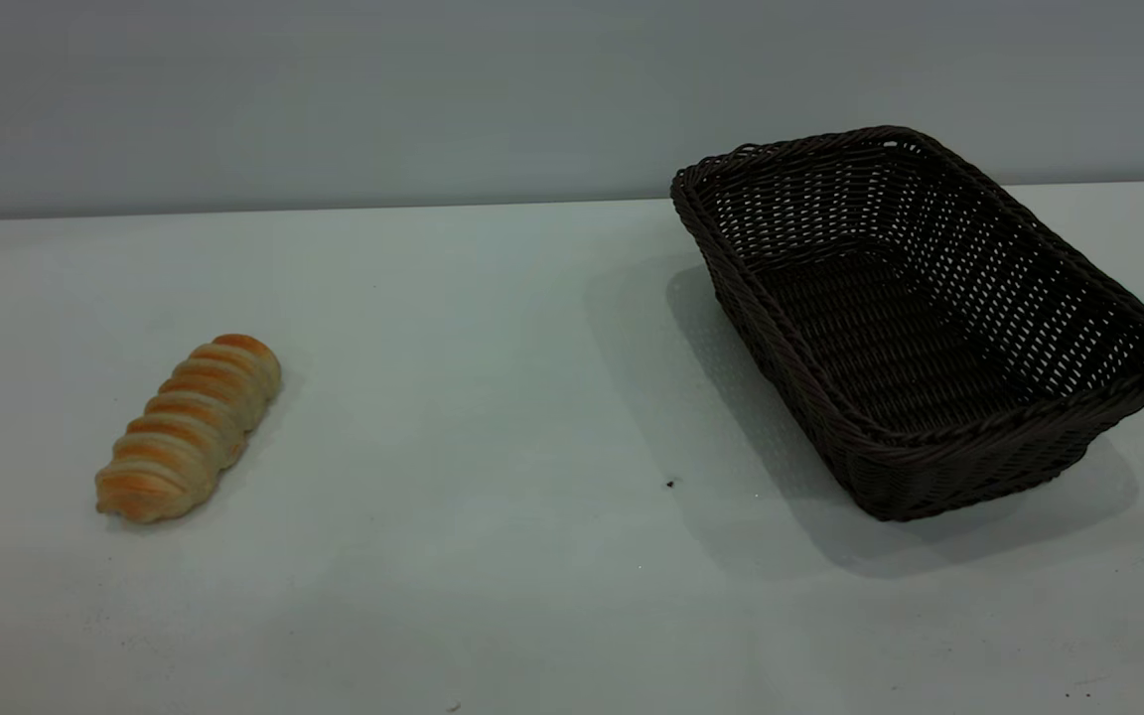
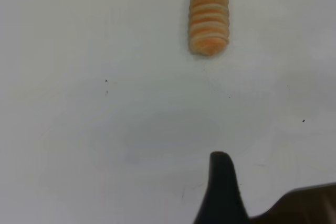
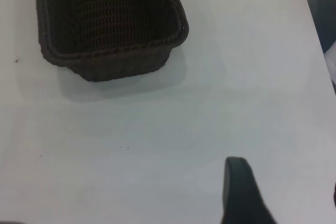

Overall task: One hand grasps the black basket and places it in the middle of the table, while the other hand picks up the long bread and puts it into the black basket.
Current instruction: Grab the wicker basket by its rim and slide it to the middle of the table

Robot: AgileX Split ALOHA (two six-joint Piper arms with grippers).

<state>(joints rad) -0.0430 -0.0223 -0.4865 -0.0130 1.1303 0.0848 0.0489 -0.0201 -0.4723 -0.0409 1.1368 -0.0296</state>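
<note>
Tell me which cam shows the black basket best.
Exterior view: the whole black basket shows, rim, woven walls and empty inside, on the table at its right. Right wrist view catches only its near end, cropped at the frame edge. Left wrist view shows none of it.

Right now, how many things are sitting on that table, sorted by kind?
Bread: 1, the long bread, lying at the left.
Baskets: 1, the black basket, at the right, nothing inside.
Total: 2, both on the table, well apart.
</note>
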